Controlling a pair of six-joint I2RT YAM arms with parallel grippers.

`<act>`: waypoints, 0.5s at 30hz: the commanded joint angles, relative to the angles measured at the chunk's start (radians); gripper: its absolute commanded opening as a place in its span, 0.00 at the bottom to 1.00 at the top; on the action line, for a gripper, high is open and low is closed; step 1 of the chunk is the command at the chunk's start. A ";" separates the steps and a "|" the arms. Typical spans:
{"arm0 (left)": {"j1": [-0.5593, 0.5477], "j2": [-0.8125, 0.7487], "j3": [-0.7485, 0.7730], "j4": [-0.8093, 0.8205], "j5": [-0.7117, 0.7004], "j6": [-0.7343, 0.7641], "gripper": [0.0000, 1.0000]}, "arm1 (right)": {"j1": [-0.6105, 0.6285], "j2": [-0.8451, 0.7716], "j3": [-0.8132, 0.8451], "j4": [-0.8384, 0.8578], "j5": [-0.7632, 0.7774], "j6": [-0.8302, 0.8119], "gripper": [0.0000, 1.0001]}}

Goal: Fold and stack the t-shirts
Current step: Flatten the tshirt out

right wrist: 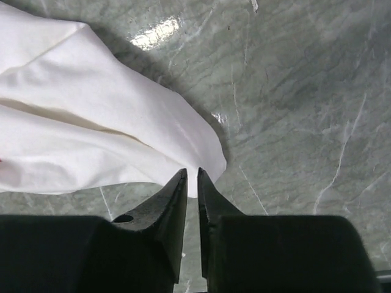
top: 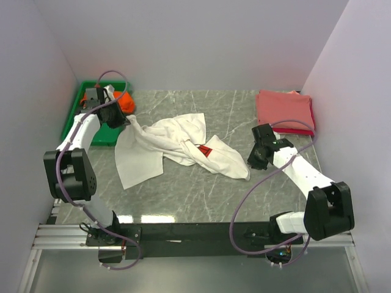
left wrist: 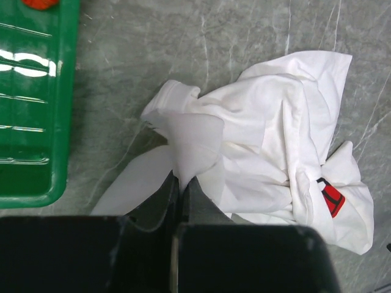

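Note:
The white t-shirt [top: 183,143] with a red chest print [top: 204,150] lies crumpled across the middle of the table. My left gripper [top: 125,119] is shut on a bunched fold of it [left wrist: 189,137] at its left end, next to the tray. My right gripper [top: 253,162] is at its right corner [right wrist: 204,174], with the jaws closed to a narrow gap above the cloth edge. An orange t-shirt [top: 125,101] lies bunched in the tray. Folded salmon-pink and red t-shirts [top: 285,111] are stacked at the far right.
The green plastic tray [top: 76,119] stands at the far left against the wall, and its rim shows in the left wrist view [left wrist: 36,140]. Walls close in the left, back and right sides. Bare marble table [top: 201,195] lies in front of the white shirt.

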 commanded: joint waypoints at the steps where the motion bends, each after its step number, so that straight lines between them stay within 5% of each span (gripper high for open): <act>1: -0.030 0.048 0.051 0.022 0.046 0.013 0.00 | -0.016 0.025 -0.001 0.058 -0.022 -0.023 0.20; 6: -0.055 0.089 0.084 0.029 0.053 0.010 0.00 | -0.016 0.084 0.005 0.076 -0.084 -0.038 0.42; 15: -0.093 0.158 0.130 0.028 0.067 0.009 0.00 | -0.013 0.147 -0.048 0.095 -0.151 -0.015 0.47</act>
